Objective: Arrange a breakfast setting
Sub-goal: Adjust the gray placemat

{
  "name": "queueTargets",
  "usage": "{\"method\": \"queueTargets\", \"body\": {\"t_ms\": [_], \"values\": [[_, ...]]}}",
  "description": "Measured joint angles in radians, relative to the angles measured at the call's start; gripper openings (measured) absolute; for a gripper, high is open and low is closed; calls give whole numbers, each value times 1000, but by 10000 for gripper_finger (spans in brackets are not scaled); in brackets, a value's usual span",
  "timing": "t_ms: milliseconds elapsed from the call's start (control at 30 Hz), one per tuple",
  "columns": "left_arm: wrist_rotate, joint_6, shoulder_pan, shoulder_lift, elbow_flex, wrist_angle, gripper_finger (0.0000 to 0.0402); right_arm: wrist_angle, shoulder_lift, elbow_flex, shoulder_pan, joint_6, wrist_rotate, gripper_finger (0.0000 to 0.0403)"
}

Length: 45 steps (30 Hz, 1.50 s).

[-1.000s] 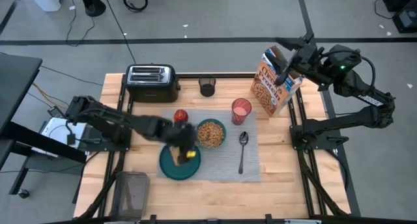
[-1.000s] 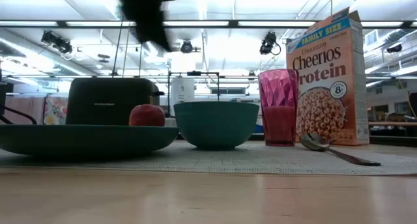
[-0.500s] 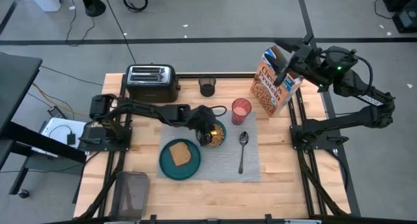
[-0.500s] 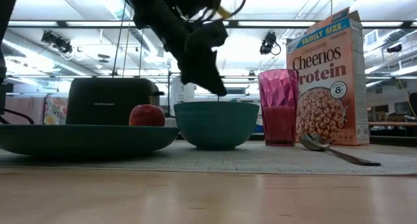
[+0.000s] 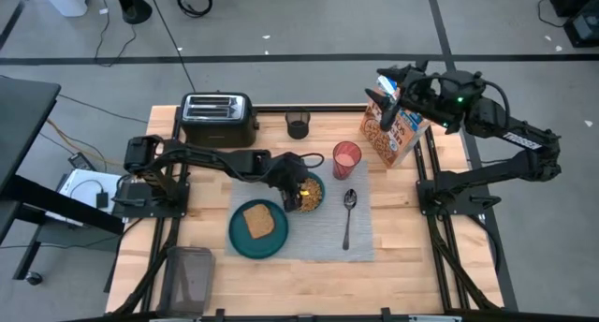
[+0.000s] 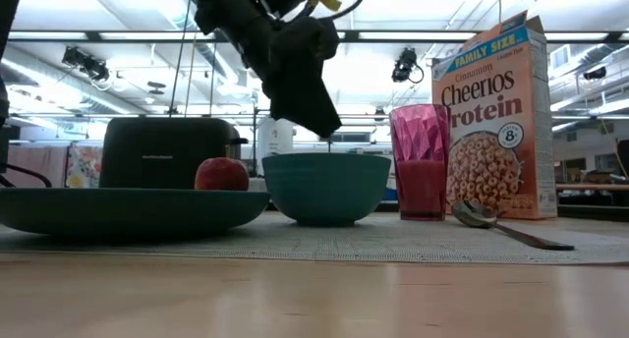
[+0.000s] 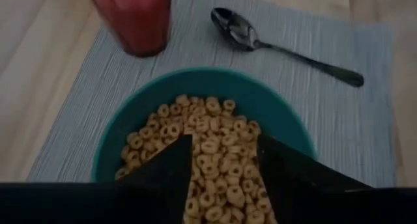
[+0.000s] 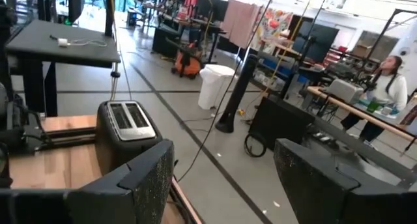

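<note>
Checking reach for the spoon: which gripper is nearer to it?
Left. The left gripper hovers over the cereal bowl, just beside the spoon on the placemat. The right gripper is raised by the Cheerios box, at the table's far right corner.

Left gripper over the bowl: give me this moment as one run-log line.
left gripper: open, empty, over bowl of cereal | toast: on plate | right gripper: open, empty, above Cheerios box
</note>
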Motion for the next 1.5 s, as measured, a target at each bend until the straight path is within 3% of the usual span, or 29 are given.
{"method": "queueTargets", "body": {"t_ms": [167,333,633,767,967,1100,1333,1500], "values": [[2,1,4,-13,-1,-65,199,-33,1,0,19,23,-17,268],[-3,-42,15,-133,1,-183,195,-194,14,0,80,89,-132,266],[-27,-130,-44,-378,-8,-665,181,-456,127,0,369,315,-171,265],[-53,-198,-85,-450,-63,-711,180,-534,207,-52,494,518,-158,265],[-93,-315,-146,-542,-134,-702,180,-526,292,-208,686,780,-163,265],[-140,-356,-181,-576,-141,-689,180,-438,363,-342,768,846,-153,265],[-153,-455,-239,-588,-141,-678,180,-120,513,-536,794,885,-284,265],[-161,-508,-288,-588,-141,-637,180,-68,583,-563,777,876,-321,265]]}}
